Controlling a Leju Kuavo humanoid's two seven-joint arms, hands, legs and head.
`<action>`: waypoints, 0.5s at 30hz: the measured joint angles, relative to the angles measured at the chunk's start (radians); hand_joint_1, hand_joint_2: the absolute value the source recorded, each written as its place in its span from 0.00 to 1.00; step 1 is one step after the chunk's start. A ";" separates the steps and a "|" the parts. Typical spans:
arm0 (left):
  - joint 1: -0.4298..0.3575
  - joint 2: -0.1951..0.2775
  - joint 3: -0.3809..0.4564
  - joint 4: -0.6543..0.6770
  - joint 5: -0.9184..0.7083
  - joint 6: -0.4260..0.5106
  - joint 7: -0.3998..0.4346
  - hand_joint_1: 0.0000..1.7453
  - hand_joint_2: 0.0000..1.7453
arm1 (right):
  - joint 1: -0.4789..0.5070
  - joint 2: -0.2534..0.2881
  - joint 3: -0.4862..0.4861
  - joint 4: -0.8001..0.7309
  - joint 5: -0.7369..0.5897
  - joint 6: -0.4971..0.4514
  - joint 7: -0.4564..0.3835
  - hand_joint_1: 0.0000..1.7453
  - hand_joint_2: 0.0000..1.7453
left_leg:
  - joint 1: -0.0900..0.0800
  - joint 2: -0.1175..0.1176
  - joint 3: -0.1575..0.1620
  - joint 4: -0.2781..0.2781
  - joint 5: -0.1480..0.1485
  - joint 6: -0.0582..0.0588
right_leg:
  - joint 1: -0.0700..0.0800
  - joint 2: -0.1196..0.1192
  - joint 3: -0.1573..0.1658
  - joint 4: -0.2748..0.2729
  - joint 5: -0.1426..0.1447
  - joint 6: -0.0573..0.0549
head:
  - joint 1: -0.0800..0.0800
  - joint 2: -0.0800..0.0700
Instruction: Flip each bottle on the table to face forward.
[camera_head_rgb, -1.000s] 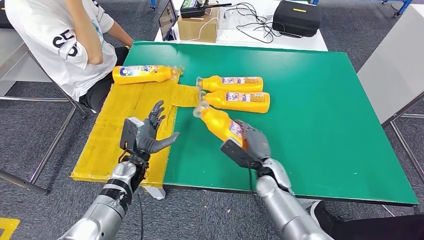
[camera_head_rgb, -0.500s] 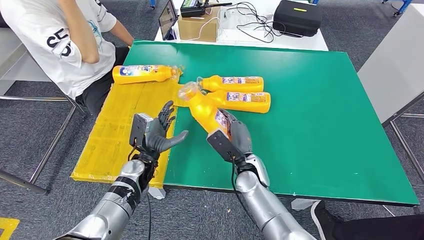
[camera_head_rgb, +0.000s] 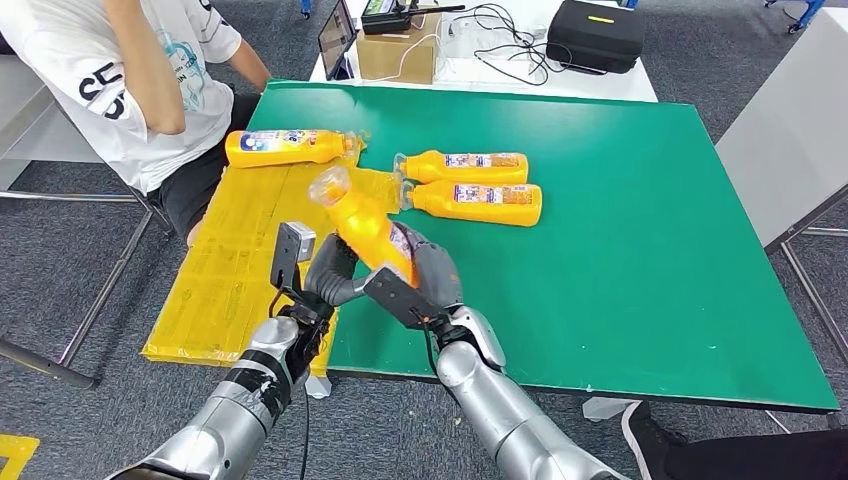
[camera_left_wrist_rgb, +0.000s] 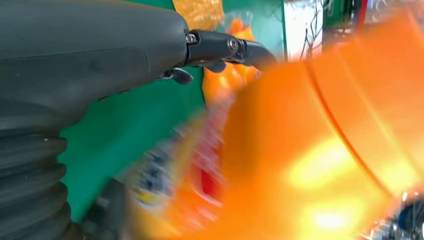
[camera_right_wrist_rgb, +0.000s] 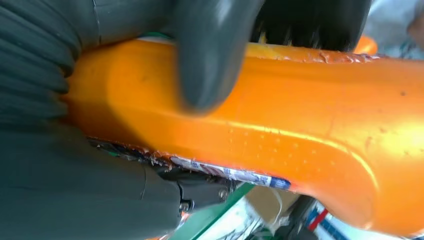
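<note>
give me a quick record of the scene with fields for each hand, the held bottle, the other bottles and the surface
right hand: grips the held bottle around its lower body
left hand: beside the held bottle; contact unclear
held bottle: orange, lifted off the table, tilted, cap end pointing away from the robot
other bottles: two lying side by side on the green mat; one lying at the top of the yellow board
surface: green mat with yellow board along its left edge
person: seated at the table's far left
</note>
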 joint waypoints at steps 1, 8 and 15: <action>0.000 0.000 -0.003 0.000 0.000 -0.001 0.000 0.00 1.00 | -0.001 0.003 0.005 0.006 0.001 0.003 0.000 1.00 1.00 | 0.000 0.000 0.000 0.000 0.000 0.000 | 0.000 0.000 0.000 0.000 0.000 0.000 | 0.000 0.000; 0.001 0.000 -0.007 0.000 0.009 -0.004 0.000 0.00 1.00 | -0.018 0.009 0.023 0.039 -0.002 0.025 0.001 1.00 1.00 | 0.000 0.000 0.000 0.000 0.000 0.000 | 0.000 0.000 0.000 0.000 0.000 0.000 | 0.000 0.000; 0.023 0.004 -0.005 0.000 0.045 -0.005 -0.002 0.50 1.00 | -0.031 0.013 0.062 0.083 -0.002 0.060 0.013 1.00 1.00 | 0.000 0.001 0.000 0.000 0.000 0.000 | 0.000 0.000 -0.001 0.000 0.000 0.000 | 0.000 0.000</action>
